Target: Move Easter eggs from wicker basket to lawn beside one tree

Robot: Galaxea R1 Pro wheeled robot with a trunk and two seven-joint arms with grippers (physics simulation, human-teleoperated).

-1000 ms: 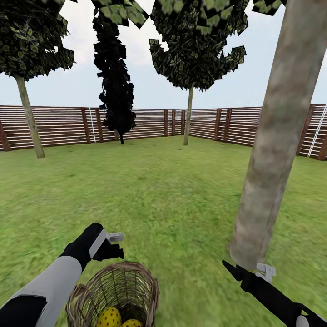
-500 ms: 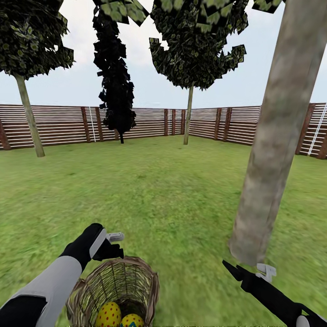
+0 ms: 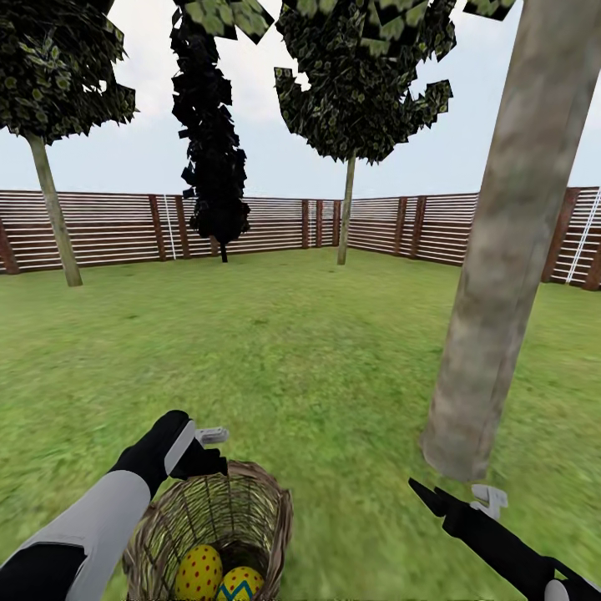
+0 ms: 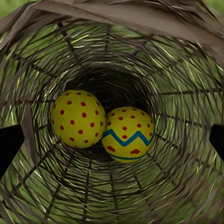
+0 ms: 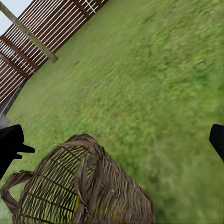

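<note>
The wicker basket (image 3: 250, 509) stands on the lawn (image 3: 317, 359) at the bottom of the head view. Two yellow Easter eggs lie in it side by side, touching. One egg has red dots (image 3: 199, 572), the other a blue zigzag band (image 3: 240, 584). My left gripper (image 3: 215, 449) hangs open just over the basket's far rim. The left wrist view looks straight down the basket's woven wall (image 4: 186, 70) onto the dotted egg (image 4: 78, 118) and the zigzag egg (image 4: 128, 133). My right gripper (image 3: 451, 492) is open and empty, low over the grass beside the base of a thick grey-brown tree (image 3: 501, 275).
A brown slatted fence (image 3: 108, 229) closes the garden at the back. Further trees stand far left (image 3: 50, 209) and centre back (image 3: 346, 209), with a narrow, almost black tree (image 3: 213, 167) between them. The right wrist view shows the basket (image 5: 79, 186) from outside on open grass.
The whole head view has shifted a little. The basket now sits higher in the picture, nearer my left gripper, and more of both eggs shows. Neither arm has changed pose.
</note>
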